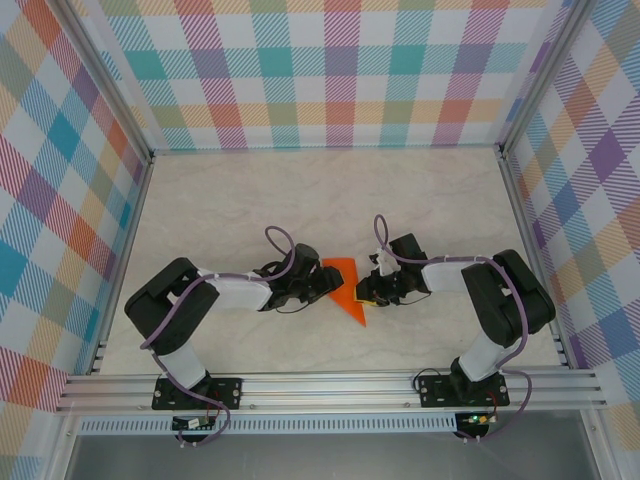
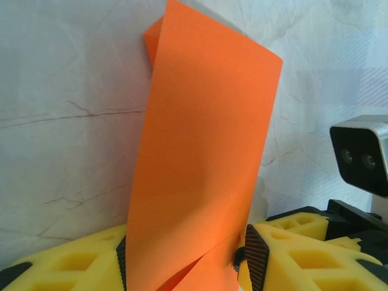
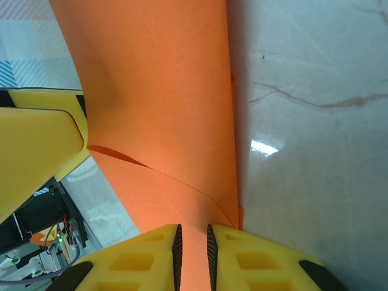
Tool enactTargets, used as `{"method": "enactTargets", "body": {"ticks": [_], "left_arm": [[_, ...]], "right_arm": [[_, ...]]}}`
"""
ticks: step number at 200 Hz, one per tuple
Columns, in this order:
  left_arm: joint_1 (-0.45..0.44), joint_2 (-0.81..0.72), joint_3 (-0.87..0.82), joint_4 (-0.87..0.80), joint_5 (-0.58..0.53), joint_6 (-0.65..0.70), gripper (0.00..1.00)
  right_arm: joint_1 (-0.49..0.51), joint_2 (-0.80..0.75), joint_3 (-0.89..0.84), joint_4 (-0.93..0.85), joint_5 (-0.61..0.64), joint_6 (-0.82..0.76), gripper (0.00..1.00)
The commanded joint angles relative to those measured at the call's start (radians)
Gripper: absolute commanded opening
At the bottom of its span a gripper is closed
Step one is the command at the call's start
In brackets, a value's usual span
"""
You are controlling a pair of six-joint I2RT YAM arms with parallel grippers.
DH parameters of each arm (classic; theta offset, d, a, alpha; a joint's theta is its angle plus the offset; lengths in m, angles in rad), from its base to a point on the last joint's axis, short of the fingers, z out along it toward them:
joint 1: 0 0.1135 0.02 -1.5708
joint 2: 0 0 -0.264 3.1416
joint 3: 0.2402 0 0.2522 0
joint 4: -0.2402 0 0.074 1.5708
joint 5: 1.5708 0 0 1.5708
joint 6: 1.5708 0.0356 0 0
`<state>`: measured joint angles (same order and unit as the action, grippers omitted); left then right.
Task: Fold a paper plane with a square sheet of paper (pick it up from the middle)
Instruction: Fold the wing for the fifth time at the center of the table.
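The orange paper [image 1: 348,285] is folded into a pointed wedge in the middle of the table, tip toward the near edge. My left gripper [image 1: 327,282] meets it from the left and my right gripper [image 1: 371,290] from the right. In the left wrist view the paper [image 2: 200,151] rises as a curled strip between the jaws of the left gripper [image 2: 188,259], which stand wide, its edges right beside the black pads [image 2: 256,257]. In the right wrist view the right gripper [image 3: 193,245] is part open around the layered paper [image 3: 163,103], which runs through the narrow gap.
The marble tabletop [image 1: 230,200] is fenced by aluminium rails [image 1: 330,385] and checked walls. The other arm's yellow finger [image 3: 30,151] shows at the left of the right wrist view, and the right arm's camera [image 2: 361,154] at the right of the left wrist view.
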<state>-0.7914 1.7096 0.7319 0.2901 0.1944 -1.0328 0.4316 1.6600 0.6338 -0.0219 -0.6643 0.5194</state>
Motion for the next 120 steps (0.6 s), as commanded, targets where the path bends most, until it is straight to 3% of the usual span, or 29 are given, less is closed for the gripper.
{"method": "enactTargets", "body": {"ticks": [1,37,80,101,120], "left_arm": [[-0.009,0.013,0.007,0.054,0.025,-0.015,0.48],[-0.008,0.000,0.013,0.025,0.011,0.007,0.35],[-0.008,-0.007,0.024,0.000,0.004,0.013,0.09],[-0.008,-0.017,0.038,-0.032,-0.003,0.014,0.05],[-0.009,-0.024,0.056,-0.073,-0.008,0.023,0.02]], "right_arm": [[-0.008,0.026,-0.020,0.005,0.024,-0.005,0.22],[-0.010,-0.006,-0.023,0.017,0.005,-0.011,0.25],[-0.010,-0.123,-0.025,-0.026,0.038,-0.040,0.32],[-0.008,-0.198,-0.051,-0.037,0.068,-0.052,0.44],[-0.001,-0.288,-0.090,-0.027,0.123,-0.061,0.46]]}}
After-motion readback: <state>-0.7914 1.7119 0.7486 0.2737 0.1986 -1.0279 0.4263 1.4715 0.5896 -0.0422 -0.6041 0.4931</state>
